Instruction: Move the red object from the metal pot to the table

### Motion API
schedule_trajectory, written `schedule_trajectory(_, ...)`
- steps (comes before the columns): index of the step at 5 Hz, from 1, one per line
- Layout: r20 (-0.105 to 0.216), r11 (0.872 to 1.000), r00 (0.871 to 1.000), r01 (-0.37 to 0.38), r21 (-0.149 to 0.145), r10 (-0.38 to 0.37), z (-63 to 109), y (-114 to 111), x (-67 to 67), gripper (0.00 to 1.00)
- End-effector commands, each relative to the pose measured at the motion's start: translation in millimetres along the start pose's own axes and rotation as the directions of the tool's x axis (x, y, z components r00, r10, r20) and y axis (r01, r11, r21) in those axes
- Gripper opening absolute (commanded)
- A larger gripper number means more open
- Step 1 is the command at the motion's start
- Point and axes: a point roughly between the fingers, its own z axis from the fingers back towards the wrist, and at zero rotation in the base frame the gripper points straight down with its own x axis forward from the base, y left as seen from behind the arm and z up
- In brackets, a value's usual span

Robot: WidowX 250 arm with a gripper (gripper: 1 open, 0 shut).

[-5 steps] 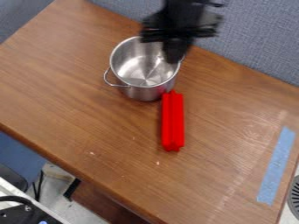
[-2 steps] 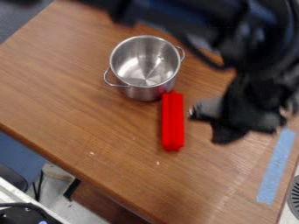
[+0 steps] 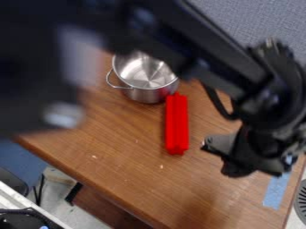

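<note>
Nearby, blurred arm (image 3: 203,54) partly hiding metal pot (image 3: 145,79), red object (image 3: 176,122) beside

The metal pot (image 3: 145,77) looks like polished steel, shiny and reflective inside; the red object (image 3: 176,122) has a smooth, evenly coloured, plastic-looking skin with a slight sheen; the tabletop (image 3: 114,148) shows brown wood grain, matt with faint scuffs; the arm (image 3: 257,107) reads as dark, blurred, dull black.
</note>
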Motion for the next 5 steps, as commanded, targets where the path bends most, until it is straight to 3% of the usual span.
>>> schedule_trajectory(1,0.060,0.988,0.992,0.115,-0.099,-0.109,47.1,-2,-0.7,0.00)
schedule_trajectory(2,0.059,0.966,0.971,0.236,-0.108,-0.231,49.3,-15,-5.5,0.00)
schedule_trajectory(3,0.093,0.875,0.884,0.468,-0.128,-0.459,39.4,-8,12.0,0.00)
schedule_trajectory(4,0.136,0.730,0.742,0.670,-0.133,-0.657,34.0,5,29.1,0.00)
schedule_trajectory(5,0.123,0.788,0.797,0.603,-0.121,-0.591,27.5,43,39.8,0.00)
